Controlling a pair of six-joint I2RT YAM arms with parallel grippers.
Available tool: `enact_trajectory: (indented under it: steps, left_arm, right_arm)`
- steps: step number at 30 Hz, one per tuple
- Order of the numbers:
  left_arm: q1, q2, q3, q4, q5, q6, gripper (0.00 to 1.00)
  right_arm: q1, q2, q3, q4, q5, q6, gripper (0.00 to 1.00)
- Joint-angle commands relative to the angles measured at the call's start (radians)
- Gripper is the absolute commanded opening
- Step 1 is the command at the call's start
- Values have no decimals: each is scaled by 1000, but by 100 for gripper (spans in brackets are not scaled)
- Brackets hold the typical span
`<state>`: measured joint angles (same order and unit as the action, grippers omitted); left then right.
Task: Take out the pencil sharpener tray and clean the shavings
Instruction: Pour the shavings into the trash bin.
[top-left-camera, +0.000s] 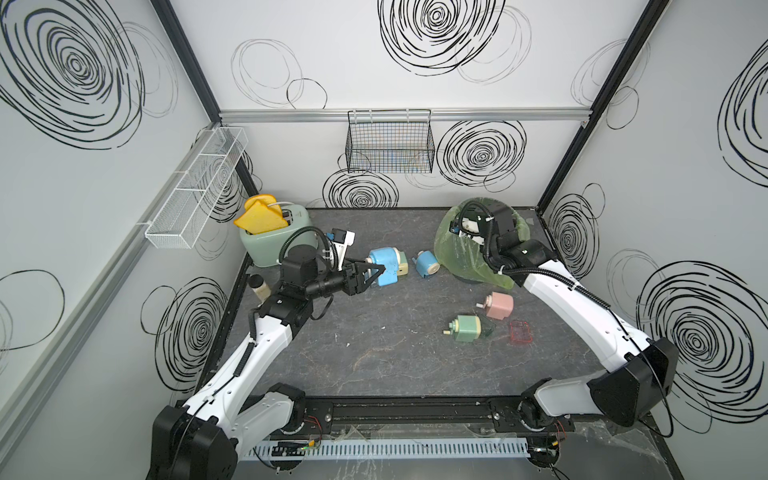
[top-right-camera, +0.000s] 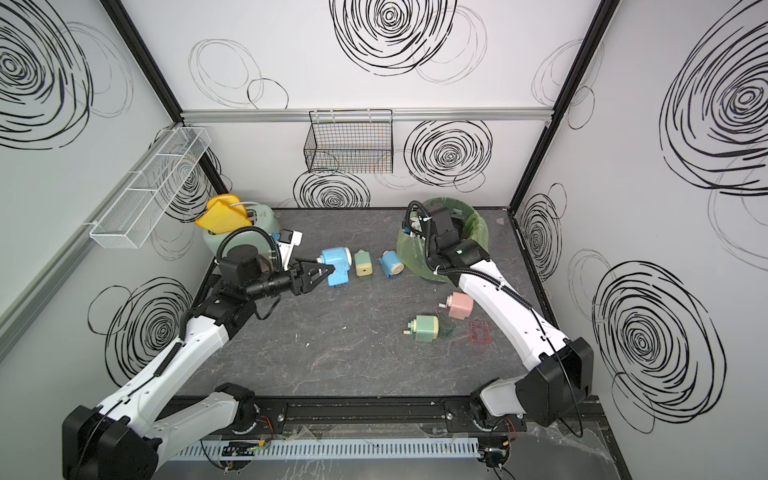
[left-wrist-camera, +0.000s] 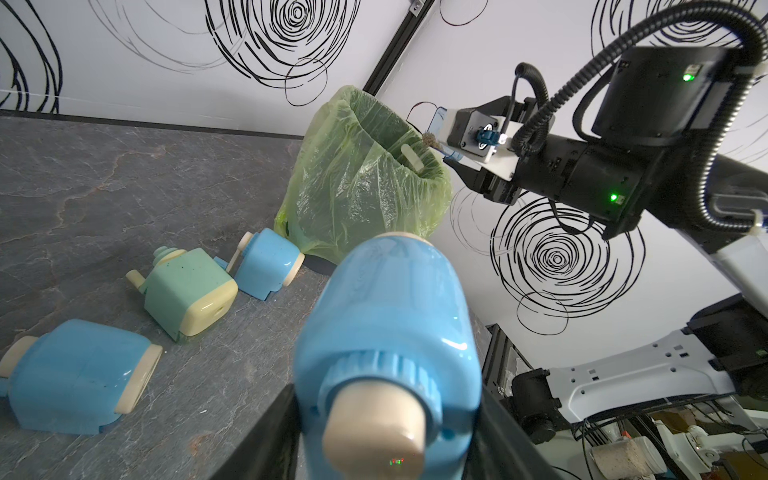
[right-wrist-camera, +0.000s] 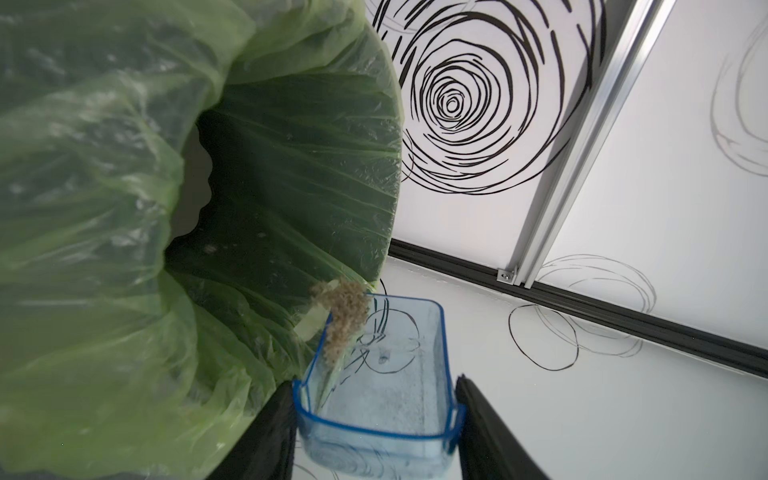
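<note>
Right wrist view: the clear blue tray (right-wrist-camera: 386, 374) was gripped by the right gripper (right-wrist-camera: 374, 424), tilted at the green bin liner (right-wrist-camera: 104, 208) rim, shavings (right-wrist-camera: 343, 320) clinging to its edge. The blue sharpener (left-wrist-camera: 386, 311) was clamped by the left gripper (left-wrist-camera: 386, 436).

The toaster (top-left-camera: 276, 241) stands in the table's (top-left-camera: 374, 365) back left corner, a jar (top-left-camera: 259, 286) before it at the left edge. The bin (top-left-camera: 457, 253) stands near the back right corner. Left of it three sharpeners (left-wrist-camera: 187, 291) lie in a row; the left gripper (left-wrist-camera: 386, 395) holds a fourth sharpener (left-wrist-camera: 386, 299) by the row's left end. The right gripper (right-wrist-camera: 374, 382) holds a tray (right-wrist-camera: 386, 407) at the bin's rim, shavings (right-wrist-camera: 343, 316) on its lip. Before the bin lie two more sharpeners (top-left-camera: 498, 305) and two trays (top-left-camera: 520, 331).
</note>
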<state>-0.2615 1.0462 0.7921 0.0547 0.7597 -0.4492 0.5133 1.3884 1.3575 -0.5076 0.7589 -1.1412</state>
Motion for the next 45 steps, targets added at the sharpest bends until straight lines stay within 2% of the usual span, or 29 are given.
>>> enact_trajectory:
  steps: [1,3,5,6,8,9,10,11,13,14,16,18,19,21,22,24,25,27,29,30,32,33,35,38,40,41,43,44,45]
  left_arm:
    - [4,-12,-2,81,22,-7,28]
    - [4,-16,1,77,23,-5,28]
    - [6,-16,3,61,14,6,28]
    - [7,-15,-2,72,17,-1,28]
    - [6,-18,-1,76,23,-3,28]
    - [7,-19,1,67,19,3,28]
    - [8,-18,1,65,17,4,28]
    - [8,-18,-2,70,18,0,28]
    - [8,-20,-1,79,23,-5,28]
    - [7,-21,1,70,21,1,28]
    - [8,-19,-2,69,18,1,28]
    - [8,-20,-4,81,26,-8,28]
    - [7,-22,-1,73,23,-1,28]
    - [9,-20,-1,66,17,4,28]
    - [9,-19,-4,78,22,-5,28]
    - [8,-21,-2,80,27,-6,28]
    - [9,-21,1,67,21,3,28]
    - [10,-21,-4,71,20,-2,28]
    - [11,-24,-5,85,27,-10,28]
    - [11,-24,-1,74,24,-2,28]
    - [12,-22,-3,65,17,4,28]
    - [14,-22,-8,82,23,-9,28]
    - [13,-26,-6,87,28,-11,28]
    - [17,-24,-8,73,19,-3,28]
    - [16,-26,-11,90,27,-14,28]
    - [17,-25,-9,85,27,-11,28]
    - [23,-22,-9,88,27,-13,28]
    - [27,-20,-13,101,34,-24,28]
    - [27,-20,-13,110,37,-30,28]
  right_arm:
    - [-11,-27,12,-94,-67,13,29]
    - [-14,-22,-34,203,133,-69,20]
    - [-22,-13,53,-98,-65,48,30]
    - [-25,-24,30,-75,-73,33,28]
    - [-35,-16,-11,217,134,-60,19]
    - [-38,-7,23,144,102,-21,24]
    - [-41,-4,70,-68,-35,56,31]
    - [-41,-12,62,-109,-96,59,31]
    - [-38,-18,-17,212,108,-46,23]
    - [-38,-14,-13,213,115,-48,25]
    - [-47,-15,44,-101,-108,56,34]
    - [-46,-23,-23,161,49,-25,21]
    - [-42,-15,-24,225,110,-50,22]
    - [-44,-9,48,-109,-97,65,35]
    - [-42,-20,27,-94,-111,53,32]
    - [-45,-21,-34,244,107,-43,22]
    - [-50,-17,-7,182,86,-14,27]
    - [-57,-18,46,-115,-130,82,35]
    - [-56,-26,-17,170,50,7,23]
    - [-55,-25,-24,237,101,-18,24]
    - [-58,-24,32,-69,-117,91,37]
    - [-52,-35,4,-60,-148,93,36]
    - [-42,-36,-39,107,-25,80,29]
    - [-56,-46,-19,-58,-154,116,36]
    - [-59,-66,-83,198,1,6,24]
    - [-57,-66,-82,299,56,-20,26]
    - [-54,-61,-3,-39,-169,91,38]
    - [-46,-68,-31,-29,-183,71,33]
    - [-40,-70,-77,131,-59,24,26]
